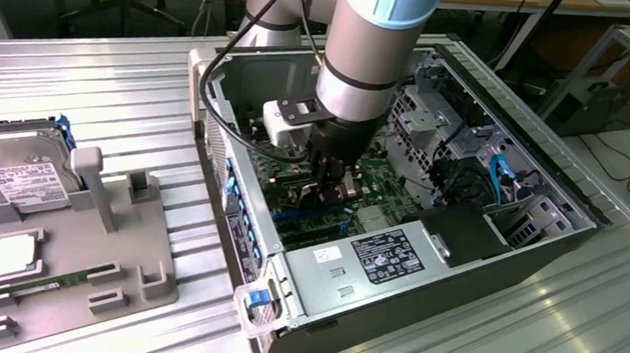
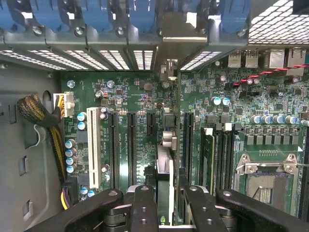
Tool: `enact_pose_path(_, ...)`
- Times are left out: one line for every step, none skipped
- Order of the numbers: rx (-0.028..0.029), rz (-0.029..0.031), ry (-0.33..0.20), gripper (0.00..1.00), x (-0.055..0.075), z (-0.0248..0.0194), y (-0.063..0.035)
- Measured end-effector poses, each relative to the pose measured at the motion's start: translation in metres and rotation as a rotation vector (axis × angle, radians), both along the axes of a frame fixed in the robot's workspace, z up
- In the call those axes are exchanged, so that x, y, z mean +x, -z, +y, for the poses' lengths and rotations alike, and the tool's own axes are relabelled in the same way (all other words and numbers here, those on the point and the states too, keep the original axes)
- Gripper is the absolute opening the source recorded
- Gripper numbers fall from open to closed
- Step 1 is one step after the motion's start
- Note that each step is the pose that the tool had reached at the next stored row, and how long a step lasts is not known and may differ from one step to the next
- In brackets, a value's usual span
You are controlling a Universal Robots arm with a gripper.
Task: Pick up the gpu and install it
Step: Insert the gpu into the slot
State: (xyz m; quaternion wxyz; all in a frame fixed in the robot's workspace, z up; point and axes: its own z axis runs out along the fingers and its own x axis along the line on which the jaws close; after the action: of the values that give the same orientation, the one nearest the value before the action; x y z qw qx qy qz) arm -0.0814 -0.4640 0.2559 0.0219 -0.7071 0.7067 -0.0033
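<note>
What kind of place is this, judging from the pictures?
Probably a robotics lab or test workshop: an open PC case lies on a ribbed metal table, beside a grey fixture holding a hard drive.

No legible text on labels

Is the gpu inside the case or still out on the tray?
Inside the case. The gripper holds the gpu on edge, over the motherboard's slots; fully seated, cannot tell.
</note>
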Motion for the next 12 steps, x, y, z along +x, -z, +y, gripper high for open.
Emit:
enact_pose_path(0.0000,0.0000,0.000,0.27,0.0000,0.0000,0.0000)
enact_pose_path(-0.0002,0.0001,0.000,0.27,0.0000,0.0000,0.0002)
enact_pose_path(-0.0001,0.0001,0.000,0.27,0.0004,0.0001,0.0005)
enact_pose_path(-0.0001,0.0001,0.000,0.27,0.0009,0.0002,0.0007)
enact_pose_path(-0.0002,0.0001,0.000,0.27,0.0011,0.0003,0.0009)
enact_pose_path(-0.0003,0.0002,0.000,0.27,0.0012,0.0003,0.0010)
enact_pose_path(-0.0001,0.0000,0.000,0.27,0.0012,0.0006,0.0012)
enact_pose_path(-0.0002,0.0001,0.000,0.27,0.0012,0.0014,0.0012)
enact_pose_path(-0.0001,0.0000,0.000,0.27,0.0012,0.0024,0.0013)
enact_pose_path(-0.0002,0.0001,0.000,0.27,0.0012,0.0037,0.0012)
enact_pose_path(-0.0002,0.0001,0.000,0.27,0.0012,0.0047,0.0013)
enact_pose_path(-0.0002,0.0001,0.000,0.27,0.0012,0.0048,0.0014)
